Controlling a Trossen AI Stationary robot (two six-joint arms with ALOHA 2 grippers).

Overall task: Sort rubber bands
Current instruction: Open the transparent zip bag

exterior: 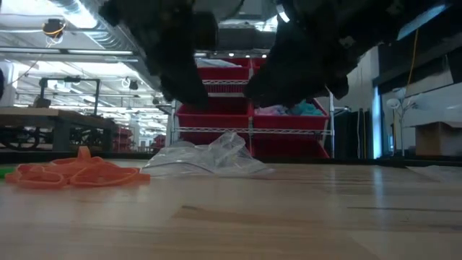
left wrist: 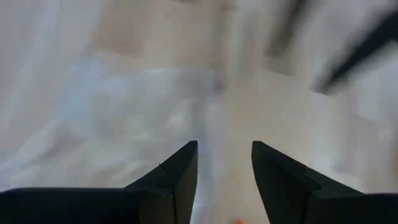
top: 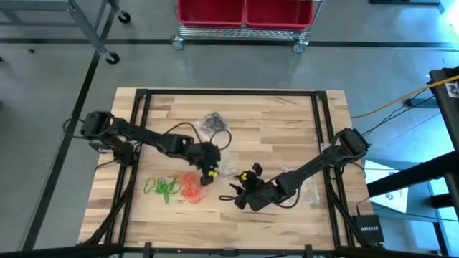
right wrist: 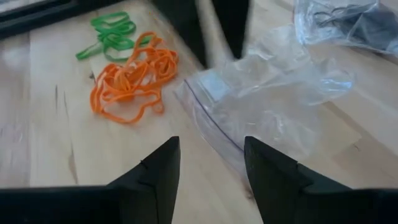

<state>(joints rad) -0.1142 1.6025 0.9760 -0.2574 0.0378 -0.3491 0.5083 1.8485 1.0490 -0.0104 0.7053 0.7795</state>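
Showing NETGEAR box (top: 370,229), table (top: 287,115) edge

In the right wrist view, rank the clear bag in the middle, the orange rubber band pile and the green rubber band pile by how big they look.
1. clear plastic bag, largest.
2. orange rubber bands.
3. green rubber bands, smallest, though they lie farther from the camera, so their true size against the orange pile is unsure.

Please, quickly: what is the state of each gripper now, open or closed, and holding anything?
Left gripper: open, holding nothing, over a clear plastic bag.
Right gripper: open, holding nothing, facing the same bag.
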